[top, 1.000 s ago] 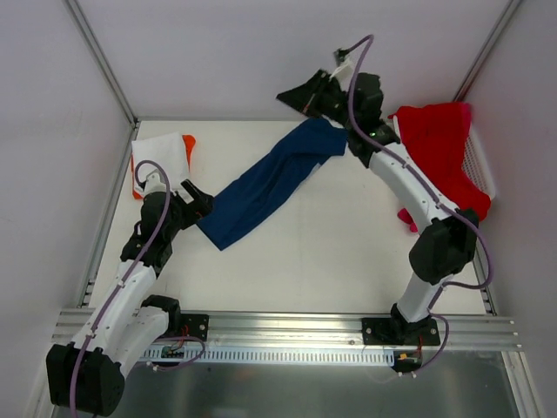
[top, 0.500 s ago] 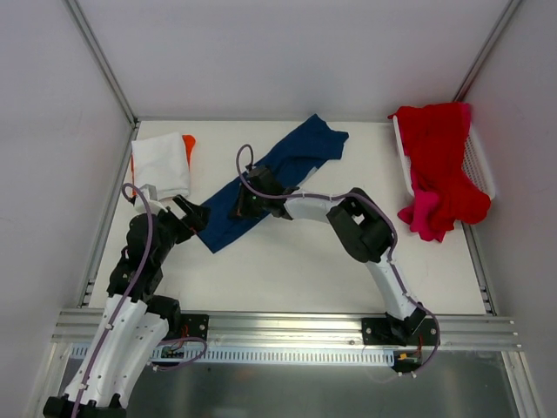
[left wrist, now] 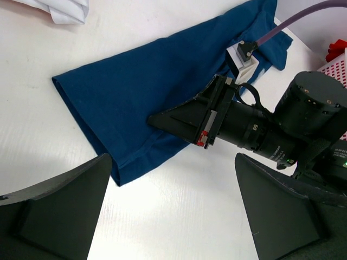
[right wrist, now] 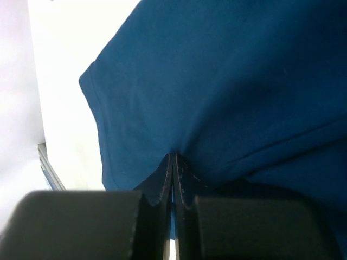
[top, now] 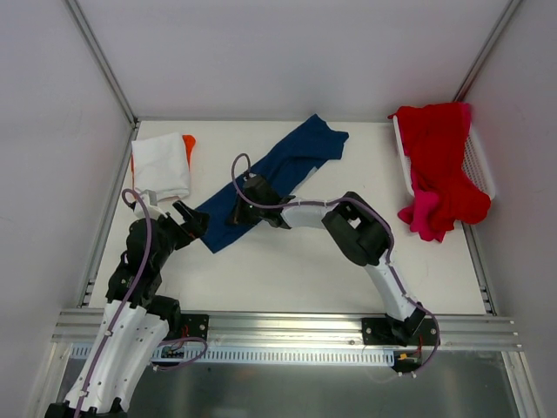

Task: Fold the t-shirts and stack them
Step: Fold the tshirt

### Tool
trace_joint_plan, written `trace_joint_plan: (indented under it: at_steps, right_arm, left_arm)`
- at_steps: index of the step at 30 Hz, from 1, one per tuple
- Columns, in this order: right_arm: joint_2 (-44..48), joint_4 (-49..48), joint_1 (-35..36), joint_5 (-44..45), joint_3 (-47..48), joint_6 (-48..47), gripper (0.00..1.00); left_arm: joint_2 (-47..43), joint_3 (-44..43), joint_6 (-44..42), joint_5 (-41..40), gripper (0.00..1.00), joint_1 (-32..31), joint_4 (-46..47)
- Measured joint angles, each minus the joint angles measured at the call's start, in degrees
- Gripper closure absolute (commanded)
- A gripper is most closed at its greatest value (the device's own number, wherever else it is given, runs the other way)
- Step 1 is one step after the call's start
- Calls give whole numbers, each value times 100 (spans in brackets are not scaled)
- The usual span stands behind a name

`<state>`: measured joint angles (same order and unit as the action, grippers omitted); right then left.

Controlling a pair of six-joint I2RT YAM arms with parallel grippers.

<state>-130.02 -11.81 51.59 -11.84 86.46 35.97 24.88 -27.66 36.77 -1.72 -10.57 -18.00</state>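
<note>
The navy t-shirt [top: 278, 174] lies as a long folded strip, slanting from the table's middle left to the back centre. My right gripper [top: 240, 209] is shut, its tips pressed into the strip's near-left part, and the cloth puckers at the tips [right wrist: 174, 161]. It shows in the left wrist view [left wrist: 162, 117] over the navy shirt [left wrist: 130, 86]. My left gripper [top: 190, 219] is open and empty, just off the strip's near-left end [left wrist: 116, 176]. A folded white shirt [top: 162, 165] lies on an orange one [top: 188, 144] at the back left.
A white mesh basket [top: 477, 157] stands at the back right, with red shirts [top: 439, 144] draped over it and a pink one [top: 424, 213] hanging down its front. Metal frame rails run along the table's edges.
My right arm has swung from the shirt's far end down to its near-left part and edged further left. The shirt's far end still lies creased. My left arm has drawn back a little.
</note>
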Motion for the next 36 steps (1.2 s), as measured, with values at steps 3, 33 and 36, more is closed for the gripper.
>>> trace_joint_plan:
  at_steps: [3,33,36]
  right_arm:
    - [133,-485,-9,9,-420,42,99]
    - [4426,-2251,-83,1657,-6533,879,99]
    - [4843,-1554,-186,2118,-6555,1014,99]
  left_arm:
    - [-74,17,0,2,1,0,-39]
    - [-96,221,33,9,1,0,-205]
    - [-92,291,57,20,1,0,-203]
